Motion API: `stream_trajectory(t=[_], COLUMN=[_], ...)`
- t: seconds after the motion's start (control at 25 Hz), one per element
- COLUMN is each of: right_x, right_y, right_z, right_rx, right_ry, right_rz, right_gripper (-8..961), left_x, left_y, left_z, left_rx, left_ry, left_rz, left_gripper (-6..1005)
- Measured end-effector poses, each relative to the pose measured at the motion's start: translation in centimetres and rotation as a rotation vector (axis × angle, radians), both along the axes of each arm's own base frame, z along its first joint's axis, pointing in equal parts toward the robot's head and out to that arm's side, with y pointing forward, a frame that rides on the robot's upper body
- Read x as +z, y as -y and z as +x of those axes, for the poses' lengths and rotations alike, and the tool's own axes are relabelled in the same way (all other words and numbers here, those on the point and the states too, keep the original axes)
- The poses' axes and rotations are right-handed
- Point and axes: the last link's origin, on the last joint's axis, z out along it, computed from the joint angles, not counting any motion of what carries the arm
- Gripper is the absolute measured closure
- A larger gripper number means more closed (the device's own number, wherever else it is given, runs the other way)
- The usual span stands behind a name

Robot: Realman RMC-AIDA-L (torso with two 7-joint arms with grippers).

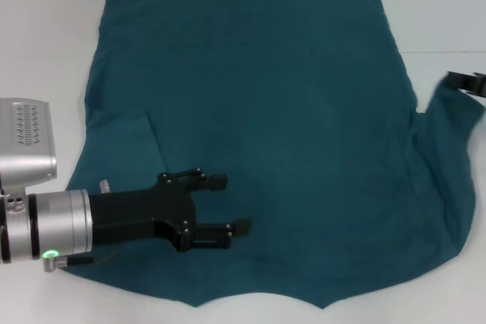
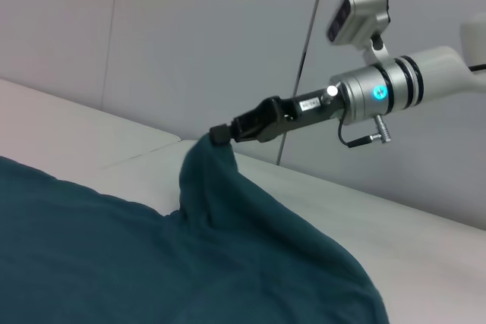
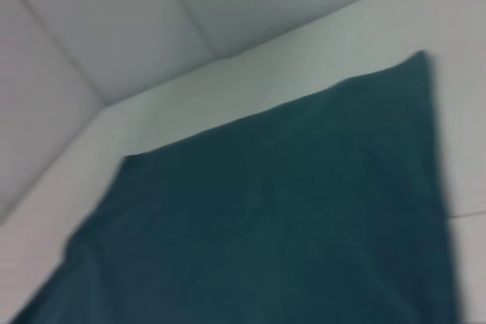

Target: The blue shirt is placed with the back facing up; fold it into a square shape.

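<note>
Pinched shut on a bunch of cloth at the shirt's right side, the right pincer (image 2: pixel 220 133) has that part of the blue shirt (image 1: pixel 266 127) lifted clear of the tabletop (image 1: pixel 45 43), so the fabric rises in a peak to the black jaws near the tabletop's right edge. The rest of the shirt lies spread flat across the middle of the tabletop, its straight edge toward the far side and its wavy edge close to the near edge; a small flap is already turned over near the shirt's left side. The left pincer (image 1: pixel 229 204) sits over the near-left part of the shirt, its fingers parted and holding nothing, though whether it touches the cloth cannot be judged. By the look of it the step in hand is the first side fold: bringing the right side inward over the body. The next move likely calls for carrying the lifted cloth across toward the middle and laying it down smooth, with the left pincer perhaps steadying the fabric so it does not drag.
</note>
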Motion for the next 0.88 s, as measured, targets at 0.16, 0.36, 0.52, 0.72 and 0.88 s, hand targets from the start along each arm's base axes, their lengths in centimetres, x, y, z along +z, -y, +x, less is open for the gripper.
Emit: stream_trajectory(t=[0.16,0.36,0.52,0.72,0.88], right_x=[-3.1,-6.6,-6.4,-5.1,-4.2], right_y=[-0.6,0.1,0.2,0.1,0.5], right_z=[-3.2,-7.7,-8.9,-7.6,-6.1], right_rx=[0.066,0.245,0.29,0.238,0.191], right_ry=[-0.031,-0.016,-0.017,-0.02,-0.033], right_rz=[-0.1,-0.265,-0.288,-0.269,-0.249], right_gripper=[805,792,739,618,504], left_x=[0.1,0.2,0.3,0.2,0.2], left_y=[-0.1,-0.1,-0.1,0.0,0.1], left_z=[0.0,-0.1,-0.5,-0.6,-0.6], left_rx=[0.002,0.015,0.031,0.039,0.04], left_ry=[0.0,0.002,-0.001,0.001,0.002], left_rz=[0.001,0.002,0.014,0.014,0.014], left_gripper=[112,112,112,112,112])
